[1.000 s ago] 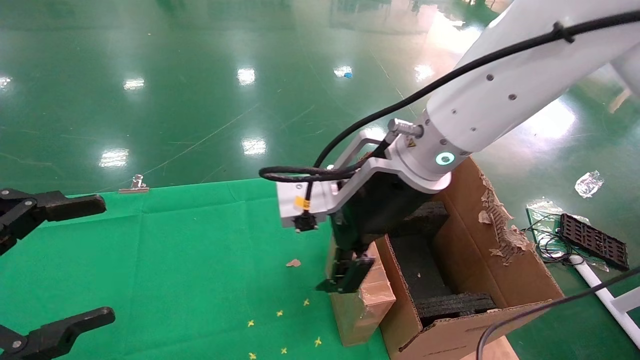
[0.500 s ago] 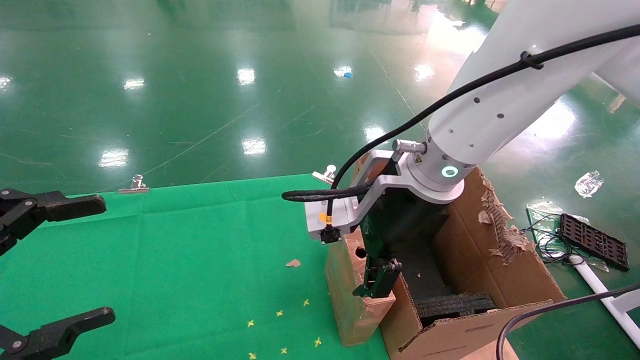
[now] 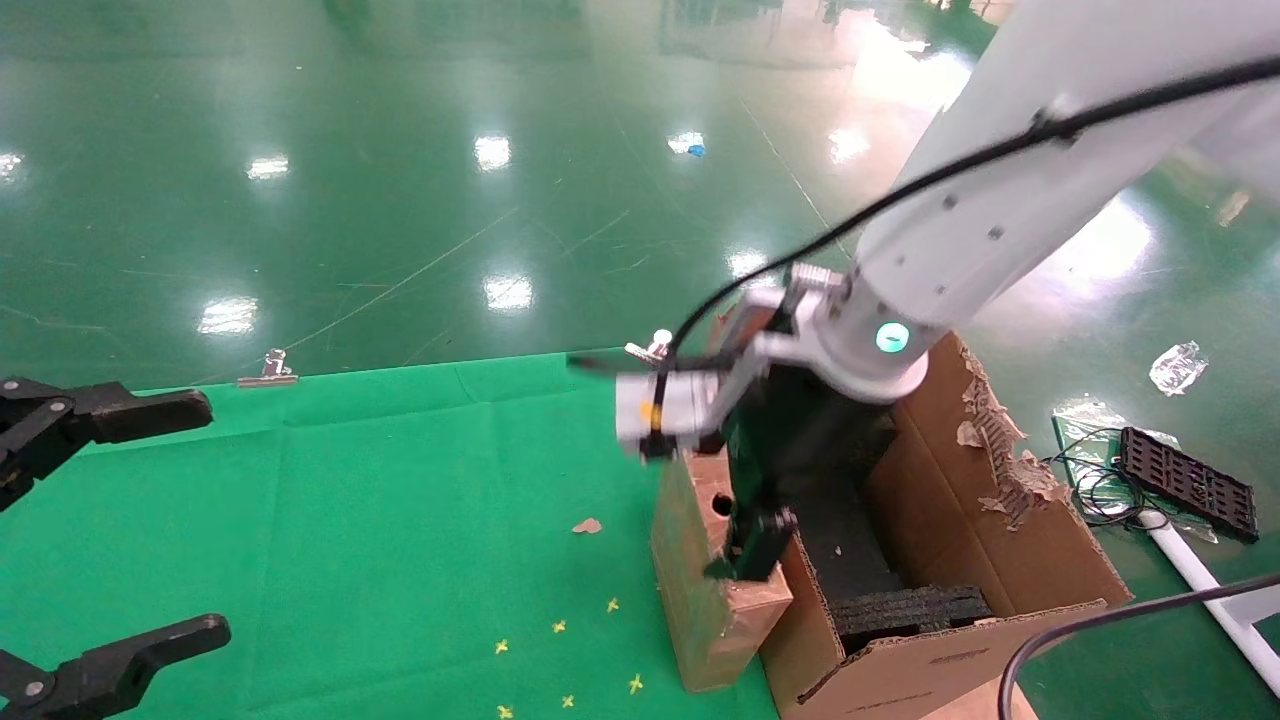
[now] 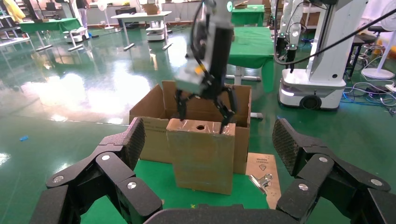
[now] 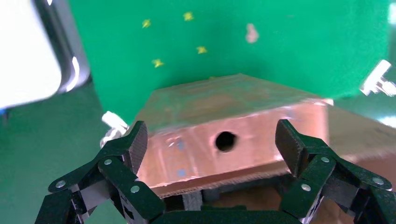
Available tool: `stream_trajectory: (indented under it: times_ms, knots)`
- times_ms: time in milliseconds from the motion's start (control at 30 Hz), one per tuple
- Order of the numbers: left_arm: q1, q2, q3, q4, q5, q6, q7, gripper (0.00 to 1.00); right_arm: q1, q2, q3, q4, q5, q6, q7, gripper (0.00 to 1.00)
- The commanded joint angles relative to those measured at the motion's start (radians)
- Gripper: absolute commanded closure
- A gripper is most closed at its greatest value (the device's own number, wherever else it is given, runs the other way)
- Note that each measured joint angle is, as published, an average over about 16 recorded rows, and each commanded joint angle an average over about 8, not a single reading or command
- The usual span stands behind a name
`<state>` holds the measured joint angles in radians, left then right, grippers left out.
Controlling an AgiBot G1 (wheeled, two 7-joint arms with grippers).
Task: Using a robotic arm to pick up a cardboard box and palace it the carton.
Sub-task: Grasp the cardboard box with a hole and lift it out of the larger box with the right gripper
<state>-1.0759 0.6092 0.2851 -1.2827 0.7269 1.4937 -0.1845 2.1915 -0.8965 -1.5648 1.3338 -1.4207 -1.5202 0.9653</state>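
Brown cardboard fills the view between my right fingers: the cardboard box (image 3: pixel 700 560) stands upright on the green cloth (image 3: pixel 400 520), its taped top with the small round hole facing up toward my wrist. My right gripper (image 3: pixel 745 545) hangs over that top, fingers spread, both pads over the top and within its length, with cardboard below them and no pinch that I can make out. From my left wrist view the same gripper (image 4: pixel 203 109) hangs over the top edge of the box (image 4: pixel 201 156), fingertips just inside its upper corners.

The box sits at the right edge of the cloth, touching or just beside the left wall of the carton (image 3: pixel 1000 560). The carton lies right of it, flaps open, the far right flap torn ragged, black foam (image 3: pixel 905 605) lining the inside. The box is outside the carton, not in it.

My robotic arm (image 3: pixel 1000 210) comes in from the upper right, its green ring lit, the black cable running along it.

My left gripper (image 3: pixel 95 530) is parked at the near left edge over the cloth, fingers spread wide, holding nothing.

A metal clip (image 3: pixel 268 372) lies at the far edge of the cloth, and small yellow marks (image 3: pixel 560 627) dot the cloth near the box.
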Motion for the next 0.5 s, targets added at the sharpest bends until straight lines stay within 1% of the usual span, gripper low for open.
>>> stream_trajectory:
  times_ms: [33,133,267,400,500]
  knots:
    - [0.000,0.000,0.000,0.000,0.000,0.000,0.000,0.00,0.018,0.008,0.005,0.002,0.008,0.000,0.037,0.00]
    - [0.000,0.000,0.000,0.000,0.000,0.000,0.000,0.00,0.033,0.007,0.000,-0.037,0.033,-0.015,0.177,0.00]
    - [0.000,0.000,0.001,0.000,0.000,0.000,0.000,0.00,0.036,-0.009,-0.023,-0.120,0.043,-0.031,0.354,0.00]
    - [0.000,0.000,0.001,0.000,-0.001,0.000,0.000,0.00,0.025,-0.032,-0.052,-0.207,0.044,-0.039,0.491,0.00]
    - [0.000,0.000,0.001,0.000,-0.001,0.000,0.001,0.00,0.013,-0.046,-0.068,-0.262,0.058,-0.040,0.567,0.00]
